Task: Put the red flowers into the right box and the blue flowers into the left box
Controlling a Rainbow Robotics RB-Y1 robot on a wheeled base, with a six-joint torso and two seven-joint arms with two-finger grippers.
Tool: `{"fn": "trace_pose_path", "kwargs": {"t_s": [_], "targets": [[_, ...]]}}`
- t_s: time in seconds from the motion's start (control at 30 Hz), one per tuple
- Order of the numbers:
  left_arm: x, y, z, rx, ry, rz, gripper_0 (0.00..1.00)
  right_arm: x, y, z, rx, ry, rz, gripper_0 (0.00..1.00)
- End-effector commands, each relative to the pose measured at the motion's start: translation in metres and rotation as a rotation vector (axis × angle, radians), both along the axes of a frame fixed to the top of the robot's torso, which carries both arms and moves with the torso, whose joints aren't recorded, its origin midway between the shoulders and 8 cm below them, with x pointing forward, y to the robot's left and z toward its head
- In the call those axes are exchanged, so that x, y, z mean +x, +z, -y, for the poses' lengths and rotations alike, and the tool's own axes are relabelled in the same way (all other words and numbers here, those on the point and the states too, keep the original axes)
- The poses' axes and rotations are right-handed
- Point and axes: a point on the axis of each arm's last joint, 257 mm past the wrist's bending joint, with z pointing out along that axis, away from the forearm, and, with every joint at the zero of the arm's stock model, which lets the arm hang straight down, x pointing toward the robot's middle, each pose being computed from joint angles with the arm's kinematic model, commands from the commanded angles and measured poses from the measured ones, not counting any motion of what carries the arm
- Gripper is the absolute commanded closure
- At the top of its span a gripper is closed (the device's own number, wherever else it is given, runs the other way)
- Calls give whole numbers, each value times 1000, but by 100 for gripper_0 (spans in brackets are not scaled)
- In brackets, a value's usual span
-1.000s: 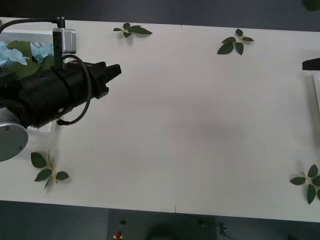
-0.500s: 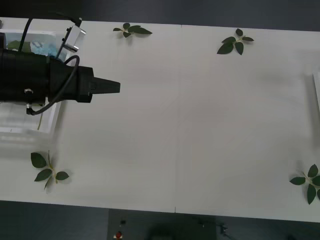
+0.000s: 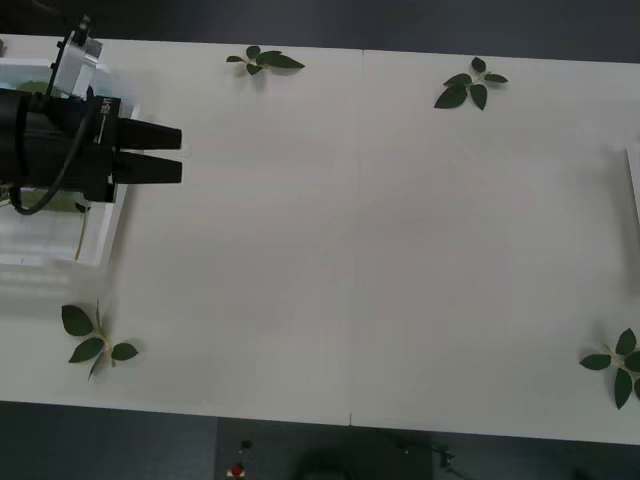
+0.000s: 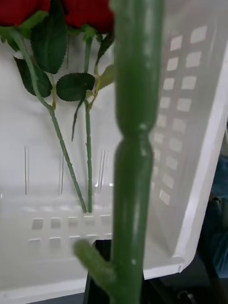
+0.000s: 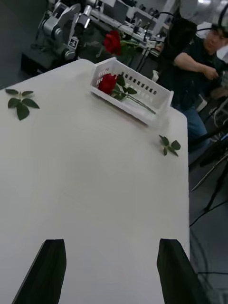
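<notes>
My left gripper (image 3: 178, 152) is open and empty, level above the table beside the left box (image 3: 100, 240), a white bin half covered by the arm. The blue flowers are hidden under that arm. In the left wrist view its fingers (image 5: 47, 270) frame the far right box (image 5: 156, 95), a slotted white bin with a red flower (image 5: 107, 83) lying in it. Another red flower (image 5: 112, 42) hangs above it, held by my right gripper (image 5: 145, 46). The right wrist view has that stem (image 4: 128, 166) close up over two red flowers (image 4: 88, 12) in the right box (image 4: 199, 190).
Green leaf sprigs lie at the table's edges: far left (image 3: 265, 60), far right (image 3: 470, 85), near left (image 3: 95, 335) and near right (image 3: 620, 365). The right box's thin edge (image 3: 635, 185) shows at the right side. The wide white middle of the table (image 3: 360, 250) is bare.
My left arm has drawn back to the left and turned, and its fingers now stand apart. The dark tip at the right edge a second ago has left the front view.
</notes>
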Motion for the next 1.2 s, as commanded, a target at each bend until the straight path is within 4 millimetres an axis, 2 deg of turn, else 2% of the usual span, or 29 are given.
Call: {"fn": "trace_pose_path", "kwargs": {"t_s": [0.03,0.07,0.17,0.23,0.27,0.6,0.77,0.83,0.9,0.93,0.97,1.03,1.17,1.2], "targets": [[-8,20,-2,-10,-30,31,45,-5,34,23,-28,-62,55,100],[-9,21,0,-17,-36,31,45,-5,34,23,-30,-62,54,99],[-11,21,10,-53,-29,9,45,-4,34,22,-23,-64,59,28],[-12,22,19,-61,-25,17,45,-4,34,22,-21,-63,60,6],[-11,21,22,-65,-19,20,45,-4,34,21,-19,-65,60,0],[-8,21,49,-81,33,90,45,-2,36,20,-4,-71,77,0],[-9,22,58,-109,28,85,45,5,38,1,77,-53,105,0],[-9,22,59,-115,29,84,45,12,38,-19,158,-31,131,0],[-8,21,60,-117,32,84,45,24,44,-55,295,12,178,0],[-8,21,61,-118,32,82,45,28,45,-64,329,26,190,0],[-8,20,61,-117,33,82,45,39,50,-89,405,68,226,0],[-8,19,60,-116,34,80,45,50,56,-114,469,123,255,0],[-7,18,60,-112,36,82,45,85,72,-195,581,384,364,0],[-7,18,60,-113,35,81,45,90,73,-206,593,419,381,0]]}}
